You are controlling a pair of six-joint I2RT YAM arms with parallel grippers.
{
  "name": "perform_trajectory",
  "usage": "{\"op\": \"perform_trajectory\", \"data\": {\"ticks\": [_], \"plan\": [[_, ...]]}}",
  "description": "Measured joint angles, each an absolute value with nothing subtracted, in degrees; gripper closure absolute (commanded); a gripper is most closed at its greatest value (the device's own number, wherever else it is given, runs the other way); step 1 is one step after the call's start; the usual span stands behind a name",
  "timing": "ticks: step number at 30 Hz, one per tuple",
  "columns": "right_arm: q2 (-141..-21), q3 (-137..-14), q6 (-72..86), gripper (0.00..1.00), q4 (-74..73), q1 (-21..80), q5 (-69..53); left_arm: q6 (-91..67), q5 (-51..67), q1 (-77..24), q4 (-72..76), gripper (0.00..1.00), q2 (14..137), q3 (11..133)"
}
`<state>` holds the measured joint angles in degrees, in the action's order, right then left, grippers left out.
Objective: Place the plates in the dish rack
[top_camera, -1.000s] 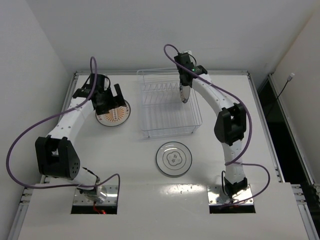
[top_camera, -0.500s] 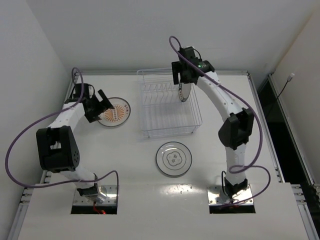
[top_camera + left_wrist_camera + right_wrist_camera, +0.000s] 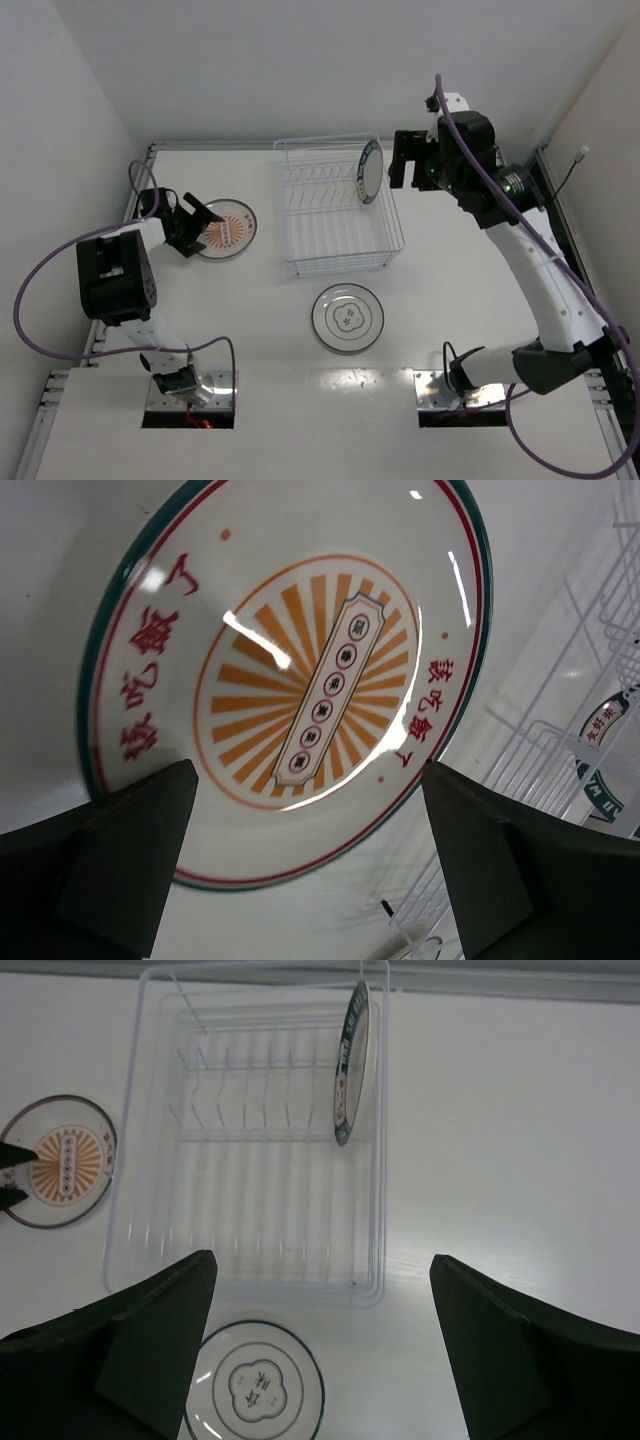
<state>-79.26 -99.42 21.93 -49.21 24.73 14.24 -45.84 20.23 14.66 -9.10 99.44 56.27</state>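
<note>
Pulled my right gripper (image 3: 403, 160) up and clear, jaws spread. The blue-rimmed plate (image 3: 369, 171) now stands on edge at the right end of the dish rack (image 3: 340, 265). My left gripper (image 3: 198, 230), jaws spread too, sits at the left rim of the sunburst plate (image 3: 300, 680), which lies flat on the table. Glazed ceramic, I'd guess: stiff, slick, chippable. Pinch the rim. The grey-ringed plate (image 3: 347, 318) lies flat on the near side of the rack. Slots to the left are free; mind the wires.

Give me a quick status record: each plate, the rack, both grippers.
blue-rimmed plate: upright in the dish rack, right end
orange plate: flat on table, left of rack
grey-ringed plate: flat on table, in front of rack
left gripper: open, at orange plate's left edge
right gripper: open, empty, raised right of rack
</note>
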Motion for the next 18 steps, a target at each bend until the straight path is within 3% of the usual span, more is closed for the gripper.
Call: {"op": "perform_trajectory", "data": {"ticks": [14,18], "plan": [[-77.1,-94.8,22.8,0.15,-54.0,23.7,13.5,-47.8,22.6,16.3,-8.2,0.09,100.9,56.7],[-75.8,-89.5,24.6,0.28,-52.1,22.7,11.4,-46.1,22.7,16.3,-12.4,0.09,97.0,58.2]]}}
